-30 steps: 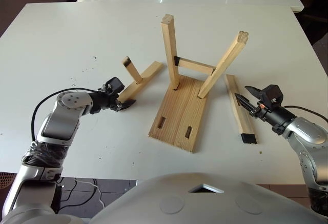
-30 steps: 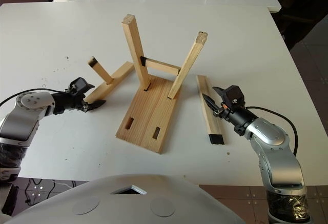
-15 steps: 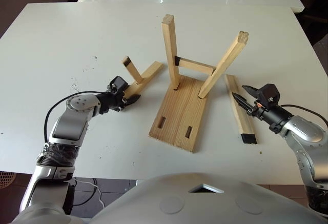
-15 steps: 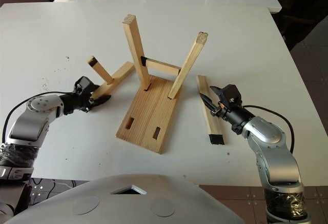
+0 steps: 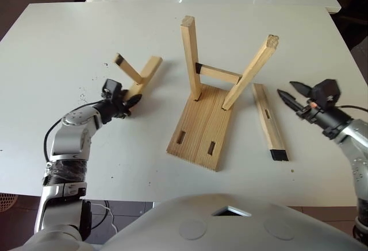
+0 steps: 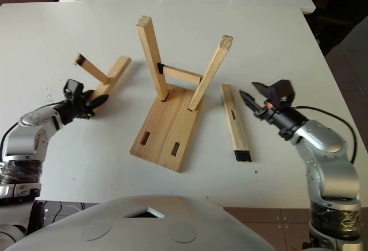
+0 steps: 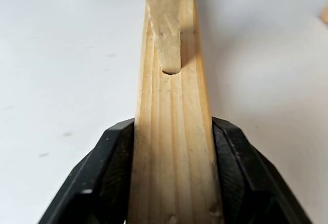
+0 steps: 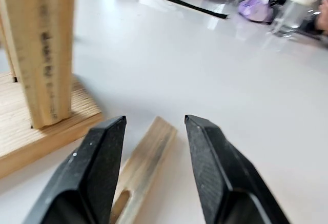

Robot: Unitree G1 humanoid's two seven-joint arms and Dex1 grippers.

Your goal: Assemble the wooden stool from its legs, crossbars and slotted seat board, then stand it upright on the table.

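A: The left jaws are clamped on the near end of the leg-and-crossbar piece [image 5: 141, 76], which sits to the left of the seat board [image 5: 201, 127], apart from it. The right jaws stand open and empty, just to the right of the loose leg [image 5: 268, 122] lying on the surface [image 5: 75, 38] beside the board.

B: Where could it go wrong?

A: The left grip, I think. It holds the piece at the very end, so the long part could swing or twist in the jaws when carried. The short crossbar [image 5: 127, 69] sticking up from it may also work loose.

B: And the half already standing?

A: Two upright legs [image 5: 191, 56] joined by a crossbar [image 5: 218, 74] stand in the board, and the right one leans. A knock from either arm would probably tip them out.

B: The right side?

A: If those jaws close off-centre, the loose leg may skid away. The empty slots [image 5: 180, 137] look narrow, so a tilted leg would likely jam.
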